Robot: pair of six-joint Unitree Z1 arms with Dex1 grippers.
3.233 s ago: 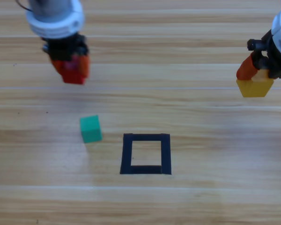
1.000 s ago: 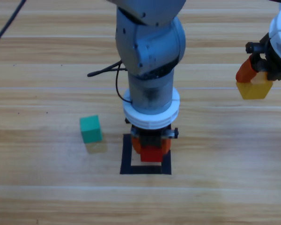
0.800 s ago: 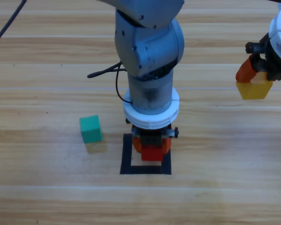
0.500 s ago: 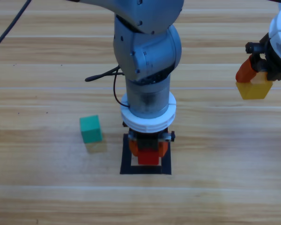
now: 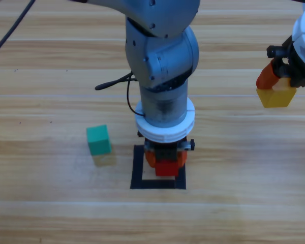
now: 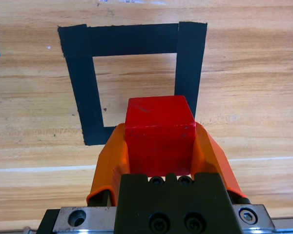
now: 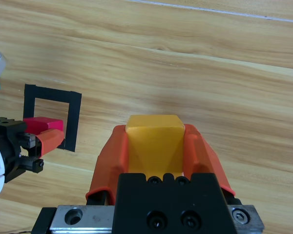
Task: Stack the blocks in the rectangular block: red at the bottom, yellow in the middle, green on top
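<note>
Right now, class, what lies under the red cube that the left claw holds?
Under the red cube, clamped in the left claw, are bare wood and the black tape outline. The cube hides its near edge and any gap above the table.

The left arm reaches down the middle, its left pincer (image 5: 165,163) pointing straight down, jaws clamped on a load. The right pincer (image 5: 277,87) hangs at the right edge, jaws likewise clamped.
</note>
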